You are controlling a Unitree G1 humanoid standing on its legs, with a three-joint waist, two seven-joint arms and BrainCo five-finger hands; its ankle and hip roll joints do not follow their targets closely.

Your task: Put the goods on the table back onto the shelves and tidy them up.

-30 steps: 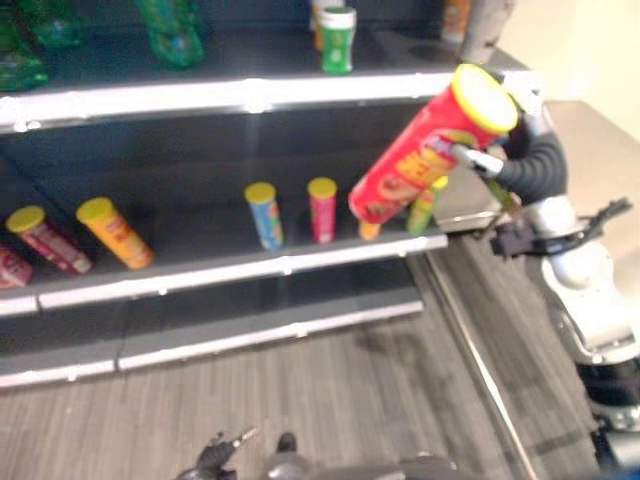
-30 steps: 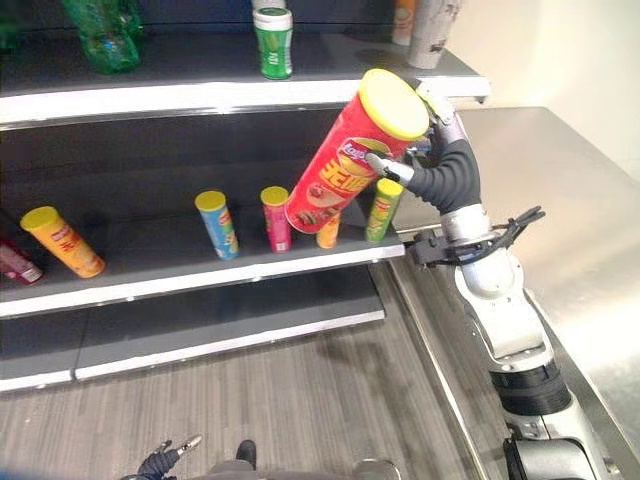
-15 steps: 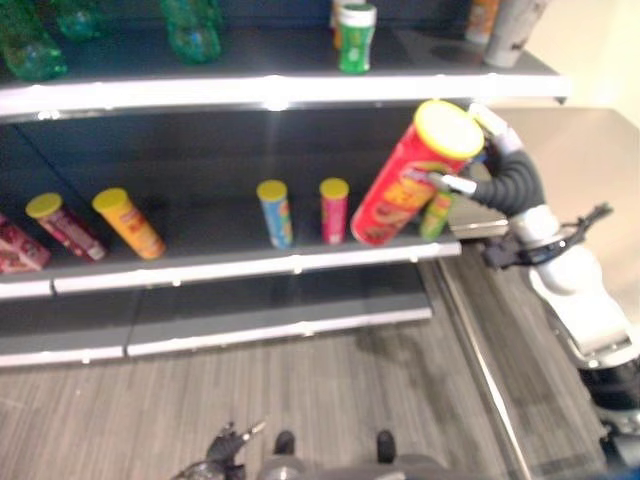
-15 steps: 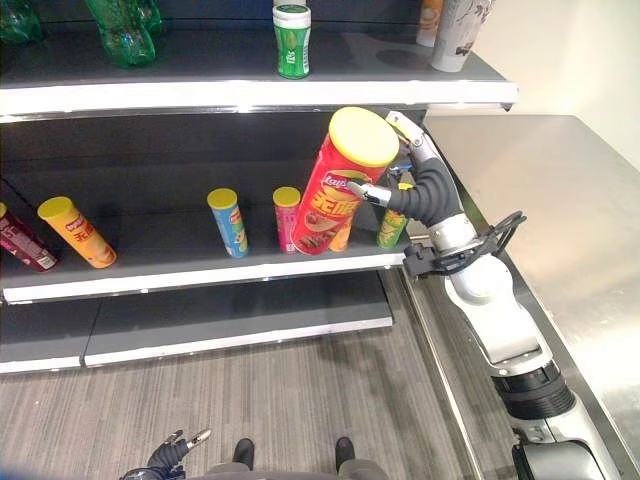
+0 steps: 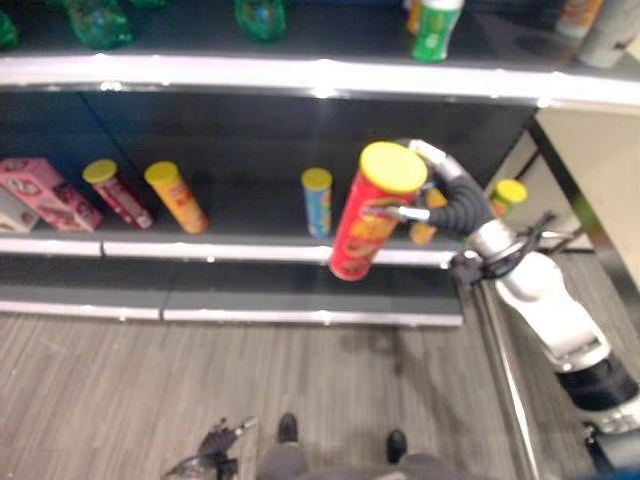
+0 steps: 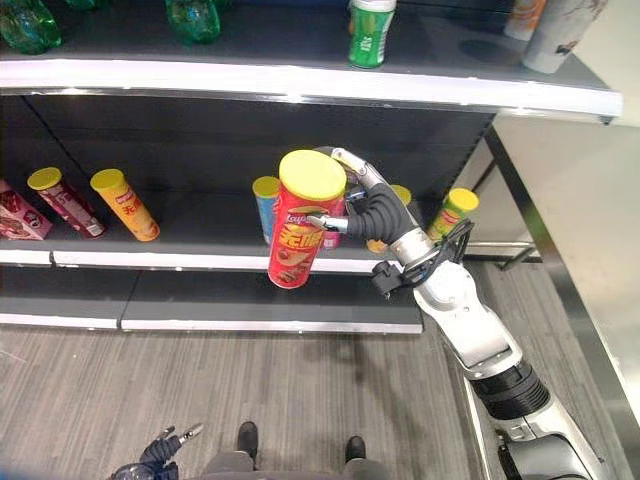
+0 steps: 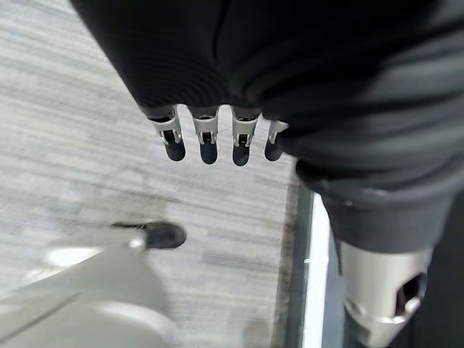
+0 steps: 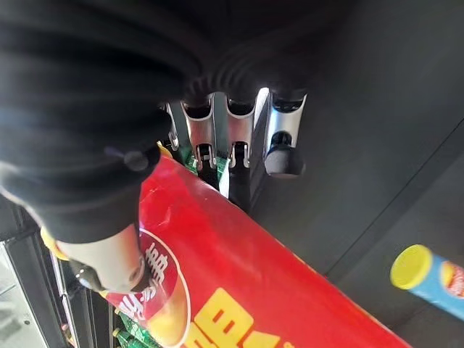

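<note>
My right hand (image 6: 375, 215) has its fingers (image 8: 217, 156) and thumb curled round a big red can (image 6: 300, 225) with a yellow lid, gripping it near the top. The can hangs almost upright, tilted a little, in front of the middle shelf (image 6: 200, 262), its base just over the shelf's pale front edge and not resting on it as far as I can tell.

Behind the can on that shelf I see a small blue can (image 5: 317, 200) standing upright, just to the left of the red one. Behind my hand there is a small orange can (image 5: 424, 225), partly hidden by the hand, and further right a green can (image 6: 452, 212) with a yellow lid, leaning. Well to the left on the same shelf lean an orange can (image 6: 125, 205) and a dark red can (image 6: 62, 200), side by side, and at the far left lies a pink box (image 5: 45, 190).

The top shelf (image 6: 300, 85) carries a green-and-white can (image 6: 371, 32) above my hand, green bottles (image 6: 195, 18) to the left, and a grey cup (image 6: 555, 35) at the right end.

My left hand (image 7: 217, 138) hangs low over the grey floor (image 7: 87, 159), fingers (image 7: 206, 148) straight and relaxed, holding nothing.
</note>
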